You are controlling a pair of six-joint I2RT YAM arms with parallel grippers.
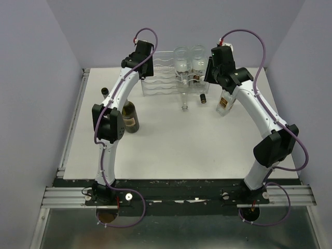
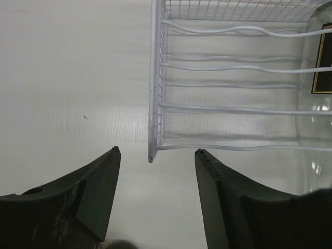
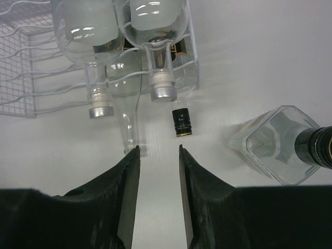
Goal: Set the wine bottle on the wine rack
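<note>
The white wire wine rack [image 1: 161,75] stands at the back centre of the table. Several clear bottles [image 1: 189,65] lie in its right half, necks toward me. A dark wine bottle [image 1: 129,116] stands upright on the table beside my left arm. My left gripper [image 1: 141,61] hovers at the rack's left side. In the left wrist view it is open and empty [image 2: 155,150], with the corner of the rack [image 2: 155,104] just ahead of the fingertips. My right gripper [image 3: 158,148] is open and empty, just short of the bottle necks [image 3: 181,120] that stick out of the rack [image 3: 21,62].
A square clear bottle with a dark cap [image 1: 224,102] stands right of the rack and shows in the right wrist view [image 3: 275,142]. A small black cap [image 1: 105,92] shows at the far left. Grey walls enclose the table on three sides.
</note>
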